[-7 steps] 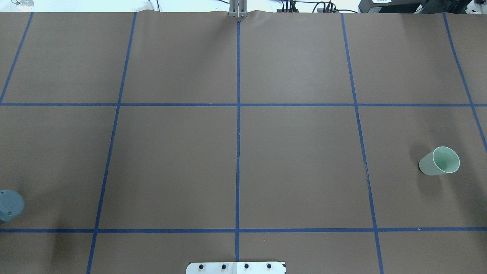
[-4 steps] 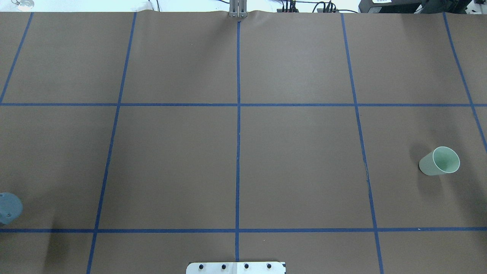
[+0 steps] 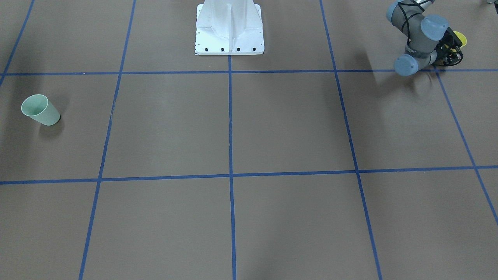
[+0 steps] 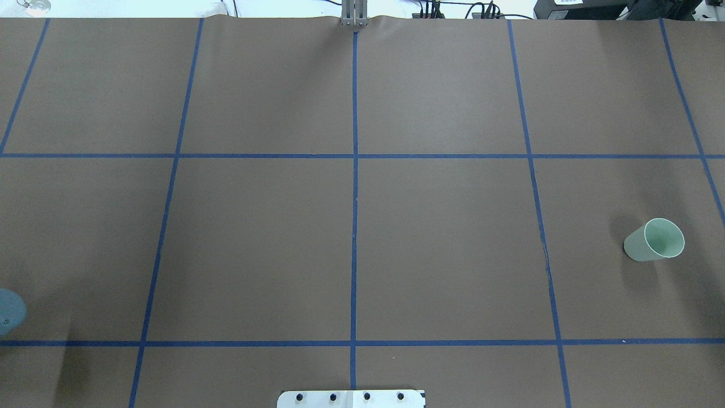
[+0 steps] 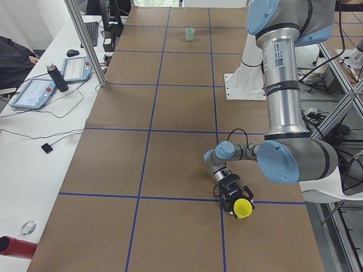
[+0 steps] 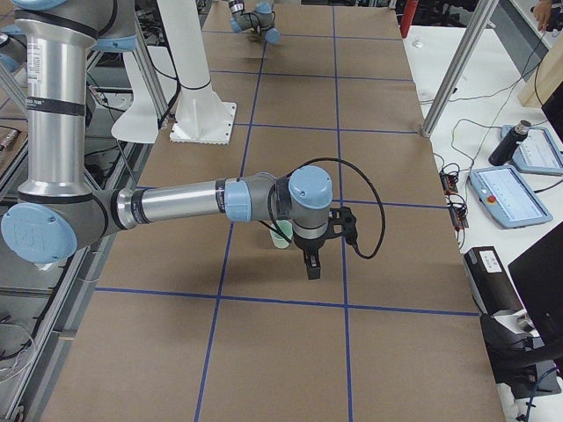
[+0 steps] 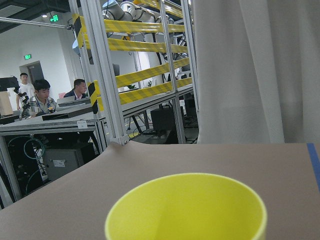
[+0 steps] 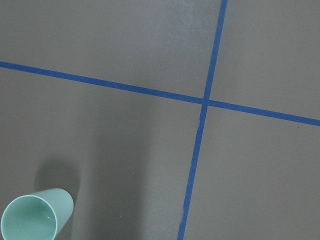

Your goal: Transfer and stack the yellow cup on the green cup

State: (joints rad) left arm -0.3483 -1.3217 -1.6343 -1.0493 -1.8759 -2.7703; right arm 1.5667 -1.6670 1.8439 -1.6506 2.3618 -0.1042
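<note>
Your left gripper point(image 5: 238, 203) sits around the plain yellow cup point(image 5: 244, 209) low in the middle of the left-end view. The left wrist camera looks into that cup's open mouth. The unmarked green cup point(image 4: 654, 239) stands upright near the overhead frame's right edge, just beside the right gripper point(image 6: 312, 271). Only the right-end view shows that gripper, and it is spread.

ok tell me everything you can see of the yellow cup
The yellow cup is a plain bright yellow tumbler, plastic-looking, tapered to a wider rim, with nothing visible inside. It seems upright on the brown table, far to the robot's left. The left gripper sits around it; whether its fingers press it is unclear.
</note>
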